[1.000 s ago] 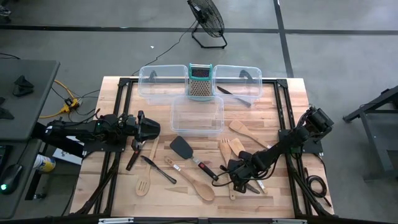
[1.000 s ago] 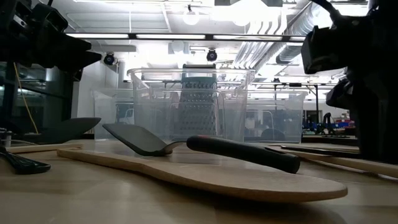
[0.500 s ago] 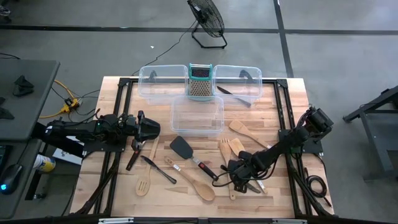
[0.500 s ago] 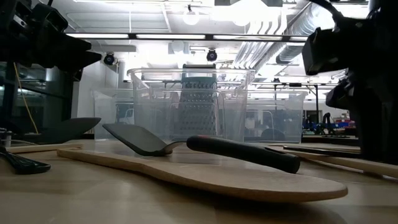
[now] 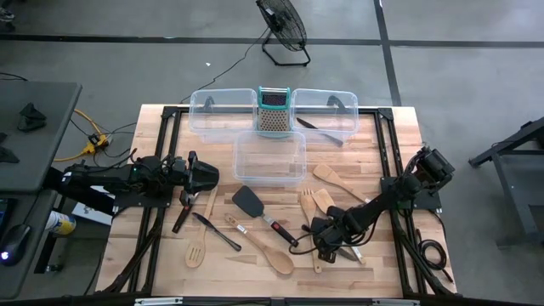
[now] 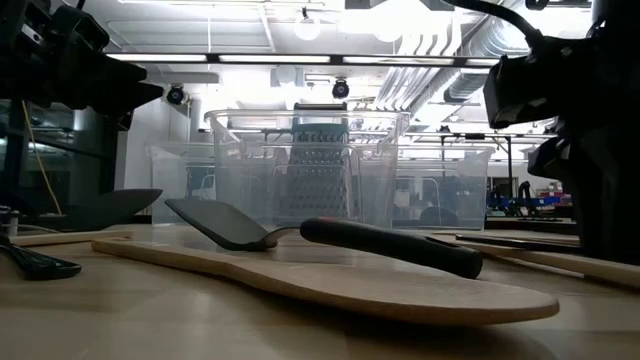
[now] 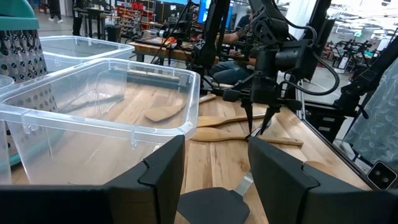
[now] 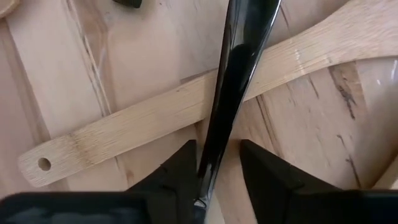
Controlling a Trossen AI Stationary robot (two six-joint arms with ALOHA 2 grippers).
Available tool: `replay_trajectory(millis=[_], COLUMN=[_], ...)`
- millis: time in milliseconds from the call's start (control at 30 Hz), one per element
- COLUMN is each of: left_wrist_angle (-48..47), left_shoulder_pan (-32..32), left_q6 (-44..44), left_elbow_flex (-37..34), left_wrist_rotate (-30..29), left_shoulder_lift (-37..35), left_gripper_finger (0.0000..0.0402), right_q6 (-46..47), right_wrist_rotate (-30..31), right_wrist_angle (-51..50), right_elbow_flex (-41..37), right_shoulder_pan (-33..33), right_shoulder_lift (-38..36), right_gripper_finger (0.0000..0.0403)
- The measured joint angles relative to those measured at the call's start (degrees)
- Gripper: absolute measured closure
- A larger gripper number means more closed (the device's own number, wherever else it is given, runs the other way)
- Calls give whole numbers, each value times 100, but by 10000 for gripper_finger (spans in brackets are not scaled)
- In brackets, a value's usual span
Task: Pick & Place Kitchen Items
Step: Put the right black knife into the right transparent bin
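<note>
Evidently the right gripper (image 5: 330, 247), low over the worktop's (image 5: 153, 255) near right part, is narrowing around a black handle (image 8: 233, 74) (lying across a wooden utensil (image 8: 155, 118)), so it should clamp squarely before lifting alone.

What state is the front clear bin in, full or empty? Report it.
Empty: the high view shows only bare table through the front clear bin; no utensil lies inside.
</note>
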Motion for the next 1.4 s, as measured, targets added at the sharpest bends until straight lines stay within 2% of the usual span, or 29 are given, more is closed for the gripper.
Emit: replay_trajectory(millis=[233,567,800,1067,1200,1400], left_wrist_angle=[0,0,0,0,0,0], left_shoulder_pan=[0,0,0,-1,0,0], left_q6=[1,1,2,0,2,1], left_elbow_flex=[0,1,2,0,0,1], left_wrist_rotate=[-1,-1,-2,-2,0,0], left_shoulder_lift=[-2,-1,0,-2,-2,-2], left_gripper_finger=[226,226,226,226,226,226], right_q6=[7,261,248,245,112,-213], right_wrist_rotate=[-36,-254,-512,-503,-336,259], right_wrist_angle=[-34,19,184,262,242,232], right_elbow_flex=[-7,-14,96,270,431,568], right_shoulder_pan=[-4,-117,-256,-484,-629,-857], right_shoulder_lift=[5,-91,-452,-959,-1223,-1764], right_gripper_finger=[377,377,377,377,377,377])
